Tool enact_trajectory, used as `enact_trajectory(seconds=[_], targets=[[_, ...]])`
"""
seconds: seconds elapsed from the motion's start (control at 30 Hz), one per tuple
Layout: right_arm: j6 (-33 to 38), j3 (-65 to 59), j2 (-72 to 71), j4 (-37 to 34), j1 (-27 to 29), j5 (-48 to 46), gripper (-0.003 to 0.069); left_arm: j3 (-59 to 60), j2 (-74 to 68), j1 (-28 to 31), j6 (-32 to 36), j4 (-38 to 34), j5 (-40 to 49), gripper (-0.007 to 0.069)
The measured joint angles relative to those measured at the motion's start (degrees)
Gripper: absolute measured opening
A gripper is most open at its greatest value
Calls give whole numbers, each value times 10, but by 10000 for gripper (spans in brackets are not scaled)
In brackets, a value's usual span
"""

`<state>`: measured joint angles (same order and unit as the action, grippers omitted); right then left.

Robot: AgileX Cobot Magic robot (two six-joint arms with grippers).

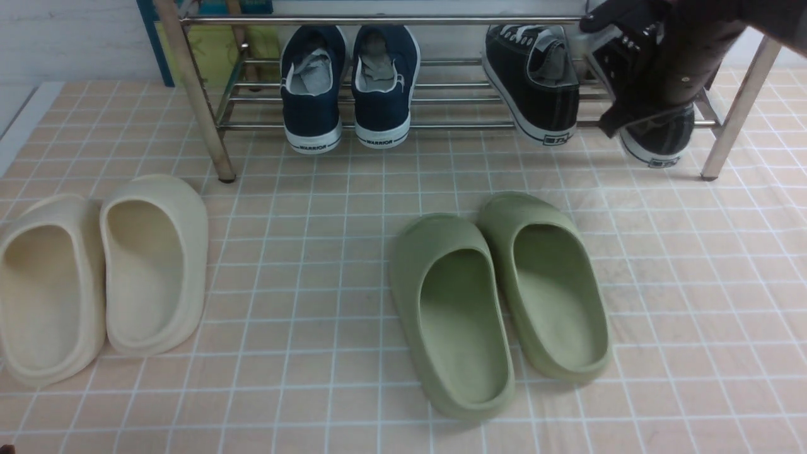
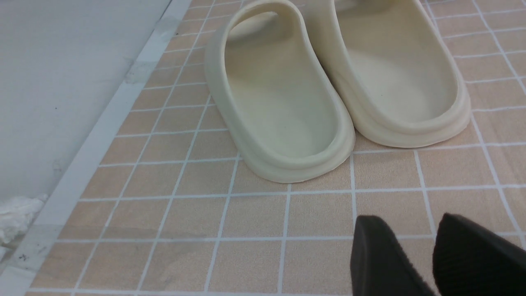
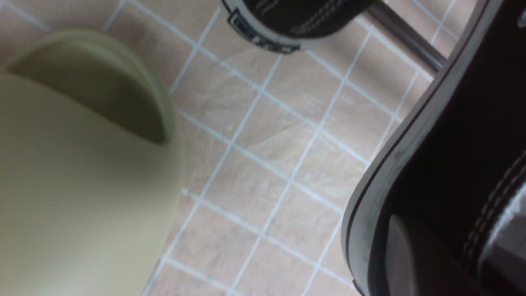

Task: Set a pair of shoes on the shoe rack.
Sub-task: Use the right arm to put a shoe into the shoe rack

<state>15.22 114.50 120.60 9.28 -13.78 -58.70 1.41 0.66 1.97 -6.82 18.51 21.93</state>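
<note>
Below right pincer (image 1: 656, 82) clamping it, black canvas white-soled sneaker (image 1: 659, 142) lies toe-in across silver metal-tube rack (image 1: 441, 125), heel overhanging.

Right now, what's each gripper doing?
Left gripper: open, holding nothing.
Right gripper: closed on the right-hand black sneaker.

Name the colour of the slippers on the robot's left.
Cream slippers, clearest in the left wrist view.
</note>
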Motion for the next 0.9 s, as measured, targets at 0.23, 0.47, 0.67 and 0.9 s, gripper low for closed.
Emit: enact_trajectory(seconds=[0.23,0.47,0.67,0.9], targets=[[34,58,63,1,0,37,13,0,0,0,0,0,0,239],[13,76,81,1,0,107,13,0,0,0,0,0,0,239],[-5,77,86,3,0,115,31,0,0,0,0,0,0,239],[-40,83,85,16,6,126,223,0,0,0,0,0,0,239]])
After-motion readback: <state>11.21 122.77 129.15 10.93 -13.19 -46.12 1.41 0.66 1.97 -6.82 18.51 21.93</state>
